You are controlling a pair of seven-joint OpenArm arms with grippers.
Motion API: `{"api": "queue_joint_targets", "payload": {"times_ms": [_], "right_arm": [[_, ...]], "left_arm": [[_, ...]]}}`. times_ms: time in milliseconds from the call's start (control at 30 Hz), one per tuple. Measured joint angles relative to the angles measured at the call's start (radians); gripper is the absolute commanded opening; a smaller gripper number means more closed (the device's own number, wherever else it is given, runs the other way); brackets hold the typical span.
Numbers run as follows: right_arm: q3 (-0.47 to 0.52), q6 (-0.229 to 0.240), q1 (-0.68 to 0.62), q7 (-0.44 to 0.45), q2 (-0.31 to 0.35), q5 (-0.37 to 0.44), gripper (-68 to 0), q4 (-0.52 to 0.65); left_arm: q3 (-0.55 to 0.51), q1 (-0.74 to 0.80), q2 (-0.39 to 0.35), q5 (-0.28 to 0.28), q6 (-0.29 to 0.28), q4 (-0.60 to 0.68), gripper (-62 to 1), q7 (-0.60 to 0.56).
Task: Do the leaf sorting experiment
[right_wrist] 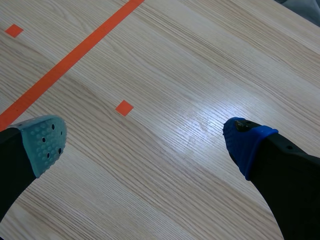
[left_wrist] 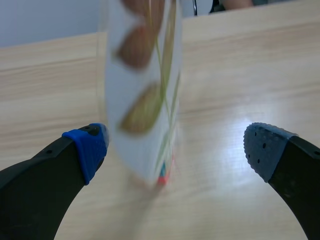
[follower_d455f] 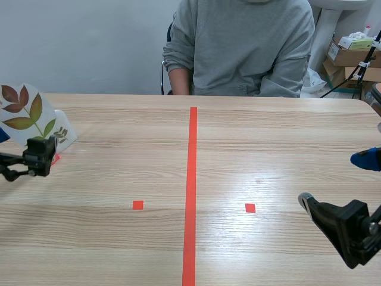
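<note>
The left gripper and right gripper are wide open, empty. The leaf card stands between the left fingers, not grabbed. Nothing looks sorted yet.

Left gripper: your fingers stand wide apart, arm low at your left
Right gripper: fingers spread, arm low at your right

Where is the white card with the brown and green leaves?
The white card with brown and green leaves stands at the left of the wooden table in the scene view, between the open fingers of the left gripper, nearer its blue pad.
</note>
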Motion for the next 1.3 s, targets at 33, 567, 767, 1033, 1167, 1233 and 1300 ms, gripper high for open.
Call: {"api": "queue_joint_targets", "payload": {"times_ms": [33, 567, 767, 1033, 1167, 1233, 1300], "right_arm": [[0.0, 0.0, 0.0, 0.0, 0.0, 0.0, -1.9, 0.0], [0.0, 0.0, 0.002, 0.0, 0.0, 0.0, -1.9, 0.0], [0.0, 0.0, 0.002, 0.0, 0.0, 0.0, -1.9, 0.0], [0.0, 0.052, 0.002, 0.0, 0.0, 0.023, -1.9, 0.0], [0.0, 0.06, 0.002, 0.0, 0.0, 0.023, -1.9, 0.0], [0.0, 0.061, 0.002, 0.0, 0.0, 0.023, -1.9, 0.0], [0.0, 0.06, 0.002, 0.0, 0.0, 0.023, -1.9, 0.0]], "left_arm": [[-0.002, 0.035, -0.013, 0.0, 0.0, 0.024, -3.6, 0.001], [-0.103, 0.76, 0.001, -0.007, -0.04, 0.718, -3.6, 0.005], [-0.093, 0.871, 0.064, -0.041, -0.108, 0.953, -3.7, 0.056], [-0.03, 0.861, 0.063, -0.109, -0.127, 1.058, -3.7, 0.18], [-0.024, 0.859, 0.063, -0.151, -0.155, 1.06, -3.7, 0.197], [-0.024, 0.856, 0.063, -0.15, -0.177, 1.06, -3.7, 0.197], [-0.024, 0.852, 0.063, -0.15, -0.177, 1.06, -3.7, 0.195]]}}
